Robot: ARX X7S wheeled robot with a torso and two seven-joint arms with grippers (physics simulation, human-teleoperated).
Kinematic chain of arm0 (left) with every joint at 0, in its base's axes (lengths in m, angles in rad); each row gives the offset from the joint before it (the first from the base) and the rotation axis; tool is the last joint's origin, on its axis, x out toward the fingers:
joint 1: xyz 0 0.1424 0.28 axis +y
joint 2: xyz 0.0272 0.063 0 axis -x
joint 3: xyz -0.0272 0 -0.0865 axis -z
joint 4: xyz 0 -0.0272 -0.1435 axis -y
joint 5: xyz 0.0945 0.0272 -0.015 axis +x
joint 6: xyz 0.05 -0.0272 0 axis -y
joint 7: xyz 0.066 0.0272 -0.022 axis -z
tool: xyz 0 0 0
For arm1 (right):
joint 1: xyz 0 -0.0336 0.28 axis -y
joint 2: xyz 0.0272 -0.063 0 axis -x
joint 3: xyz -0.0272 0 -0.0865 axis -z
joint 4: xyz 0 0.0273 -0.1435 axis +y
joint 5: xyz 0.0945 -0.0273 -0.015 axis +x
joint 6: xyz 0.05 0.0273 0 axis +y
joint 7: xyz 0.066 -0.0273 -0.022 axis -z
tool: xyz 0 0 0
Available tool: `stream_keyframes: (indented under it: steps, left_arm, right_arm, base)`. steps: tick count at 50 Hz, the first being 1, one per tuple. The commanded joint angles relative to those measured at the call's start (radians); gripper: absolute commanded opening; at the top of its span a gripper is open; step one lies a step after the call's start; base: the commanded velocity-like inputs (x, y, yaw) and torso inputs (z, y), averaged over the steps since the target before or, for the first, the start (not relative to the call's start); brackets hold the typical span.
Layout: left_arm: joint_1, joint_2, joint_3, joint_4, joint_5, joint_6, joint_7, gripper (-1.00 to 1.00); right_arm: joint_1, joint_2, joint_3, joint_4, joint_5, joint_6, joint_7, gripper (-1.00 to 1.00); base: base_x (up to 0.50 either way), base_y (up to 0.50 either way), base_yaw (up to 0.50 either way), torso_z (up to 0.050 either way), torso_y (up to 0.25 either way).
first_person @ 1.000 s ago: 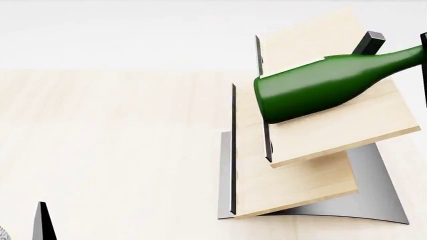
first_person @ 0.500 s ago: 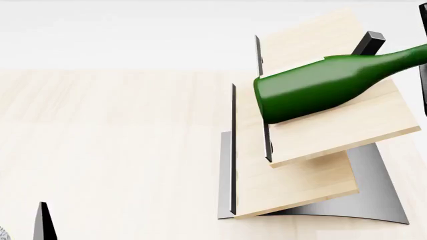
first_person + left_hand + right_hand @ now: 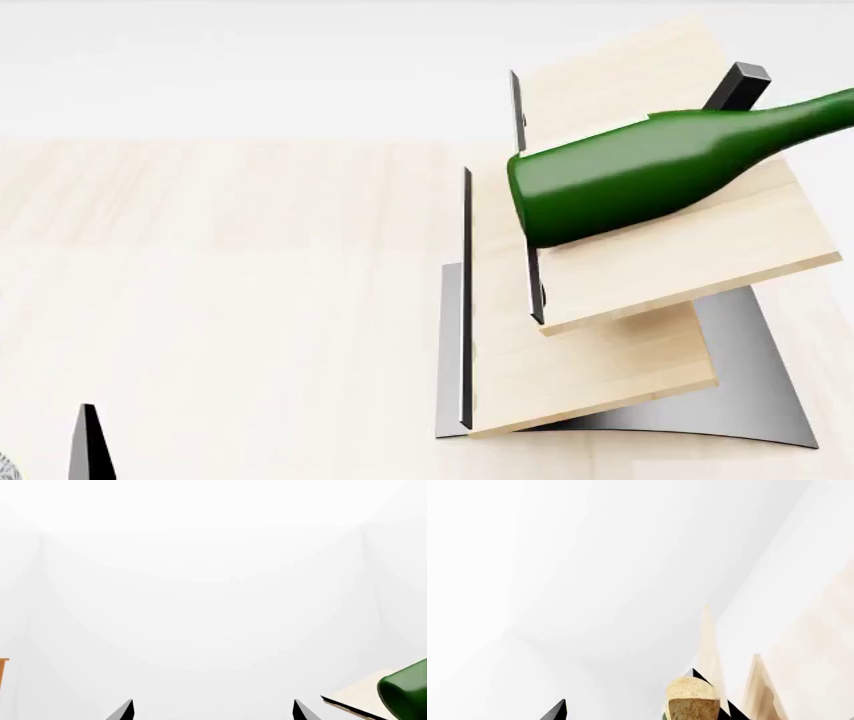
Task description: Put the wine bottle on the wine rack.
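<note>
Wine bottle (image 3: 654, 170) lies on its side across the upper tier of the wine rack (image 3: 641, 300), base end at the tier's black-edged lip, neck pointing out past the head view's right edge. A black peg (image 3: 738, 87) stands just behind the neck. Lower tier sits under the upper one, grey curved base under both, all on a pale wood table (image 3: 227, 300).

Right gripper (image 3: 640, 711): only the black fingertips (image 3: 554, 711) show in the R wrist view, spread apart. The tan cork (image 3: 692, 700) sits between them, close to one tip and well clear of the other; can't tell if that tip touches it. Pale rack panels rise just beyond the cork. Gripper not seen in the head view.

Left gripper (image 3: 212, 711): two black tips (image 3: 124, 711) spread wide, nothing between them. Bottle's green base (image 3: 407, 690) and a rack panel edge are off to the outer side of one tip, apart from it. In the head view one L finger (image 3: 88, 445) pokes up low down, well apart from the rack.
</note>
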Motion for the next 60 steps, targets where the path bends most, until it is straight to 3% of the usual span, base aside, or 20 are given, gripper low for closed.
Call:
stream_keyframes:
  steps: [1,27,35,39,50,60]
  left_arm:
    - [-0.001,-0.001,0.004,0.001,0.001,-0.003,-0.001,1.0]
    - [0.0,-0.004,0.011,0.014,0.004,-0.012,-0.006,1.0]
    - [-0.001,-0.005,0.013,0.013,0.004,-0.013,-0.007,1.0]
    - [-0.002,-0.006,0.013,0.015,0.003,-0.014,-0.007,1.0]
    - [-0.002,-0.008,0.014,0.014,0.004,-0.014,-0.009,1.0]
    - [-0.001,-0.009,0.02,0.02,0.01,-0.018,-0.01,1.0]
  right_arm:
    - [-0.036,0.036,0.025,-0.038,0.011,-0.02,0.005,1.0]
    - [-0.155,0.143,0.107,-0.152,0.072,-0.077,0.025,1.0]
    - [-0.234,0.186,0.161,-0.26,0.078,-0.162,0.03,1.0]
    - [-0.337,0.241,0.183,-0.442,-0.076,-0.349,0.087,1.0]
    - [-0.56,0.34,0.268,-0.721,-0.267,-0.628,0.175,1.0]
    - [-0.726,0.387,0.278,-0.921,-0.716,-0.886,0.371,1.0]
  base:
    - [0.0,0.0,0.0,0.0,0.0]
    - [0.0,0.0,0.0,0.0,0.0]
    - [0.0,0.0,0.0,0.0,0.0]
    - [0.0,0.0,0.0,0.0,0.0]
    - [0.0,0.0,0.0,0.0,0.0]
    - [0.0,0.0,0.0,0.0,0.0]
